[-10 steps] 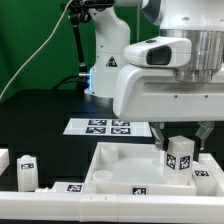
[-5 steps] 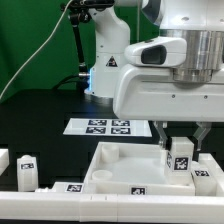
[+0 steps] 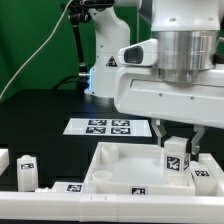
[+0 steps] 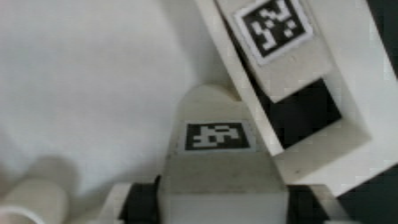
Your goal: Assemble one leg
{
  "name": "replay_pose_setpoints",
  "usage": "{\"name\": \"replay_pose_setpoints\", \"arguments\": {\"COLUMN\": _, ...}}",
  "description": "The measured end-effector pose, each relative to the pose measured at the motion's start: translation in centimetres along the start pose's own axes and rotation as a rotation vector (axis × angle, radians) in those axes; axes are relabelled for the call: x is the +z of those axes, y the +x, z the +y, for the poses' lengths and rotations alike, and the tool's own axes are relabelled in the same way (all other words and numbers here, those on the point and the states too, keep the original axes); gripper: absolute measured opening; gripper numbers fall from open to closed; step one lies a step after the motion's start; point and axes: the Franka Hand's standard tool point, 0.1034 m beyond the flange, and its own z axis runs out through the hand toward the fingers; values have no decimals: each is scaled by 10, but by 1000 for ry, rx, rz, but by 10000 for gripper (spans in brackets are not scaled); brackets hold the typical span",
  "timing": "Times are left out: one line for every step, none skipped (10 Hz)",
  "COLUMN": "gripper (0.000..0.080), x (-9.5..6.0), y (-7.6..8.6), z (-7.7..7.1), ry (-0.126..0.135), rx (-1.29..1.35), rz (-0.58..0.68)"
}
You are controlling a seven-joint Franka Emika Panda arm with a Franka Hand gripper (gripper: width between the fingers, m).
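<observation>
The gripper (image 3: 178, 139) hangs low over the exterior view's right side of the scene, its two dark fingers (image 3: 160, 132) closed on either side of the leg (image 3: 178, 157) — a small white rectangular post with a black-and-white tag on its face. The leg is held roughly upright, slightly tilted, with its lower end just above or at the surface of the large white panel (image 3: 120, 165); whether it touches the panel cannot be determined from this view. In the wrist view the leg (image 4: 222, 140) appears as a white post with its tag facing the camera, and the finger pads (image 4: 146, 195) show only as dark edges at its base, pressed against its sides. The large white panel lies flat on the black table (image 3: 45, 115), with small tags along its front edge and a raised rim around its recessed face. A second leg (image 3: 27, 172) lies flat on the table at the exterior view's left, well apart from the gripper, and part of another white piece (image 3: 4, 165) shows at that edge of the frame. The marker board (image 3: 105, 126) lies flat on the table behind the panel, near the robot base (image 3: 105, 65). In the wrist view a further white part bearing a larger tag (image 4: 270, 30) crosses the frame diagonally beside the held leg — its identity cannot be determined.
</observation>
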Motion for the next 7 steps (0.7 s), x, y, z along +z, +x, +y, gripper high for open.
{"name": "replay_pose_setpoints", "arguments": {"gripper": 284, "x": 0, "y": 0, "z": 0, "ry": 1, "rx": 105, "rz": -2}}
{"name": "replay_pose_setpoints", "arguments": {"gripper": 284, "x": 0, "y": -1, "z": 0, "ry": 0, "rx": 211, "rz": -6}}
{"name": "replay_pose_setpoints", "arguments": {"gripper": 284, "x": 0, "y": -2, "z": 0, "ry": -4, "rx": 280, "rz": -13}}
{"name": "replay_pose_setpoints", "arguments": {"gripper": 284, "x": 0, "y": -3, "z": 0, "ry": -11, "rx": 337, "rz": -20}}
{"name": "replay_pose_setpoints", "arguments": {"gripper": 361, "x": 0, "y": -3, "z": 0, "ry": -11, "rx": 341, "rz": -20}}
{"name": "replay_pose_setpoints", "arguments": {"gripper": 361, "x": 0, "y": -3, "z": 0, "ry": -12, "rx": 320, "rz": -20}}
{"name": "replay_pose_setpoints", "arguments": {"gripper": 497, "x": 1, "y": -4, "z": 0, "ry": -16, "rx": 296, "rz": -19}}
